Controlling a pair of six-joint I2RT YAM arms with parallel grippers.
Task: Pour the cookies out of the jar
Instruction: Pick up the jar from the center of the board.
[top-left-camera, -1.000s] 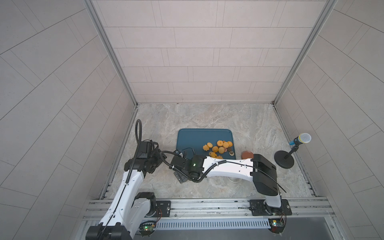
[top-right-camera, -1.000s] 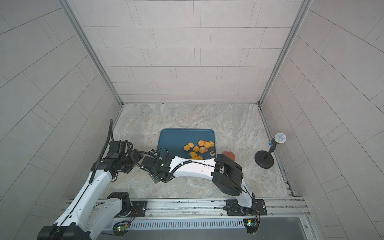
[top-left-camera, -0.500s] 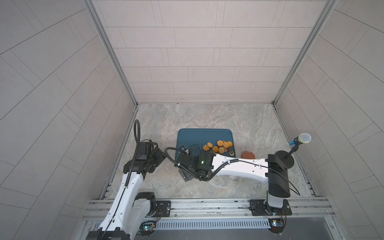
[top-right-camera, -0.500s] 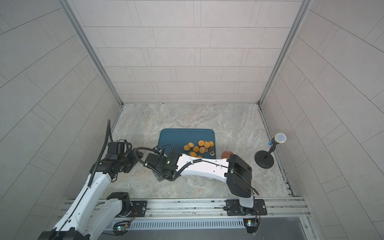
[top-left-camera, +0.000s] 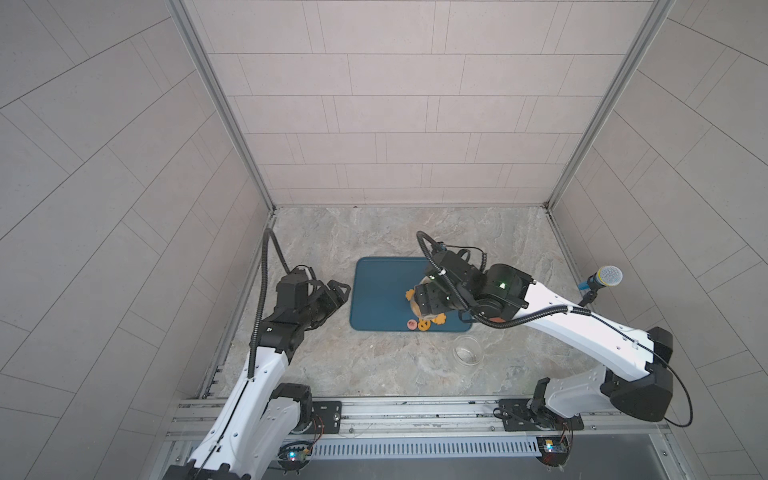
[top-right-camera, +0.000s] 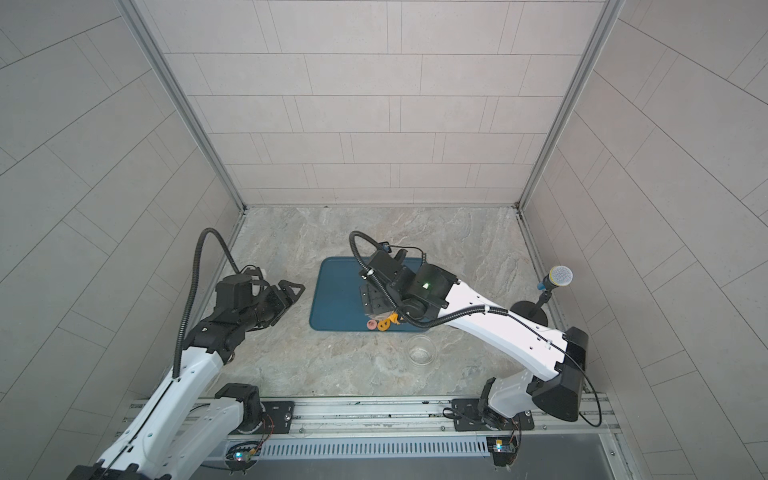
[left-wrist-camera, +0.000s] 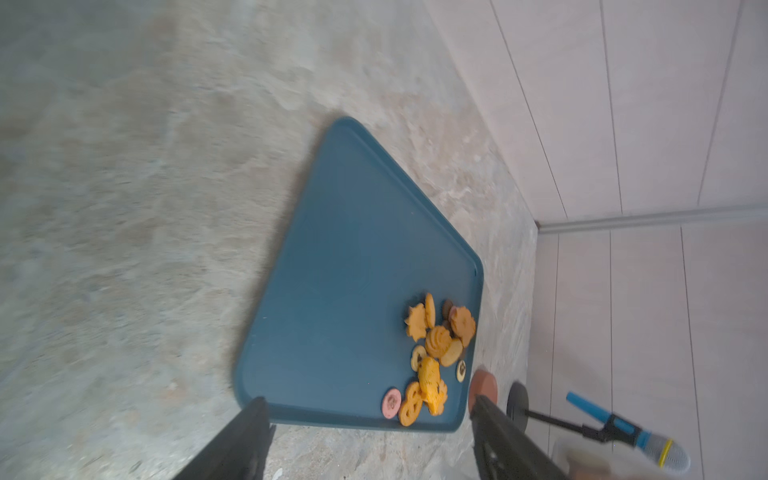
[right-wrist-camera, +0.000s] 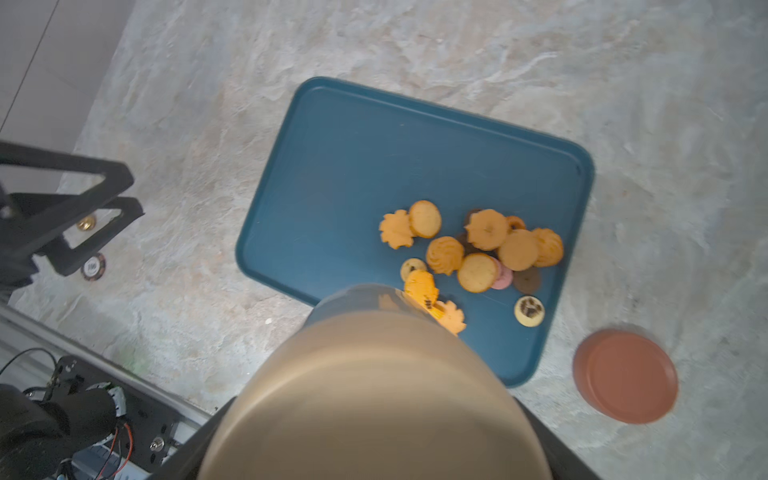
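we see the cookies (right-wrist-camera: 478, 249) heaped in one corner of the blue tray (right-wrist-camera: 353, 166). our right gripper (top-left-camera: 430, 300) clasps a tan round container (right-wrist-camera: 374, 395) over them; our left gripper (top-left-camera: 343, 293) hangs released beside the tray.

Most cookies (top-left-camera: 424, 325) out of sight in the top views
In both top views the right arm (top-left-camera: 503, 291) covers much of the pile; in the right wrist view a blurred tan object (right-wrist-camera: 374, 395), cut by the edge, hides the middle of the tray's near edge.
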